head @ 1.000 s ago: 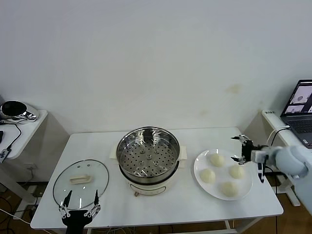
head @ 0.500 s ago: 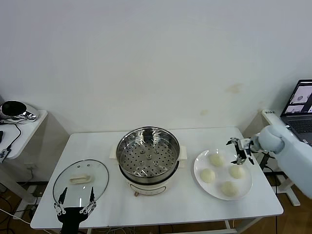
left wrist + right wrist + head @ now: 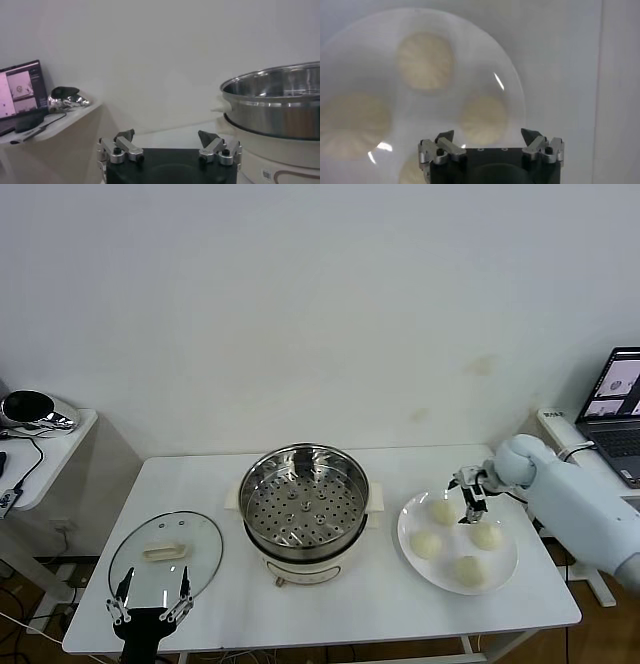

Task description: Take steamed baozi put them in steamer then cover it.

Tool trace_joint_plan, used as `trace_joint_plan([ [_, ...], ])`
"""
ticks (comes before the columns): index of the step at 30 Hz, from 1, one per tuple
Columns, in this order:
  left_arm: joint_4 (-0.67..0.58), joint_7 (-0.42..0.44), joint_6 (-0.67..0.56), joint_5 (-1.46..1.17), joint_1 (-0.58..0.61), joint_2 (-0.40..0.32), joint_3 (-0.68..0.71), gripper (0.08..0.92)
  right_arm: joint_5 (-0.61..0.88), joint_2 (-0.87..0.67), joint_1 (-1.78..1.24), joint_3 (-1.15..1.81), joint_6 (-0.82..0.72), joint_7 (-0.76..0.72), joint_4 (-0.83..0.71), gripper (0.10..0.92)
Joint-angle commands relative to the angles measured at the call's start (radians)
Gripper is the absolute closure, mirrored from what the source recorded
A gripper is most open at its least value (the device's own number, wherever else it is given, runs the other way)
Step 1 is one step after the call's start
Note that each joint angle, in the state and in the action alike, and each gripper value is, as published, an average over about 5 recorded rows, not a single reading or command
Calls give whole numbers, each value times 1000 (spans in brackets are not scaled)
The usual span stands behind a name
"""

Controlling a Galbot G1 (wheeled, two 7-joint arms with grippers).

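Four cream-white baozi lie on a flat white plate (image 3: pixel 505 562) at the table's right: one at the back left (image 3: pixel 444 510), one at the back right (image 3: pixel 487 535), one at the front left (image 3: pixel 426 544), one at the front (image 3: pixel 467 570). My right gripper (image 3: pixel 468 490) hovers open and empty just above the back of the plate; its wrist view shows the baozi (image 3: pixel 483 118) below its fingertips (image 3: pixel 445 136). The steel steamer (image 3: pixel 304 501) stands mid-table, its perforated tray bare. The glass cover (image 3: pixel 165 557) lies flat at the front left. My left gripper (image 3: pixel 148 605) is open by the cover's near edge.
A laptop (image 3: pixel 618 405) sits on a side stand at the far right. A small side table at the left carries a shiny metal object (image 3: pixel 32 411). The table's front edge runs just below the cover and plate. The steamer's wall (image 3: pixel 280 105) fills one side of the left wrist view.
My right gripper has moved left from the plate's right rim to above the back baozi. My left gripper has shifted slightly left.
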Motion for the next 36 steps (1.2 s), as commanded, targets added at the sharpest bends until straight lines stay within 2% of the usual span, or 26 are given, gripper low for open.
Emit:
trace_joint_plan([
  [1,2,0,0,0,0,0,-2,177,-8,48,33,-36,-1,-8,-67,203],
  [12,-2,0,-3,3,3,-1,-1,177,-26,62,14,-23,-3,12,-81,244],
  [23,-7,0,-5,7,7,-5,1,177,-45,68,4,-18,-6,14,-81,429],
  [30,-10,0,-5,6,8,-5,1,177,-30,41,12,-26,-3,8,-40,440],
  [36,-10,3,-3,1,8,0,1,177,82,-56,124,-109,-17,-17,128,435],
])
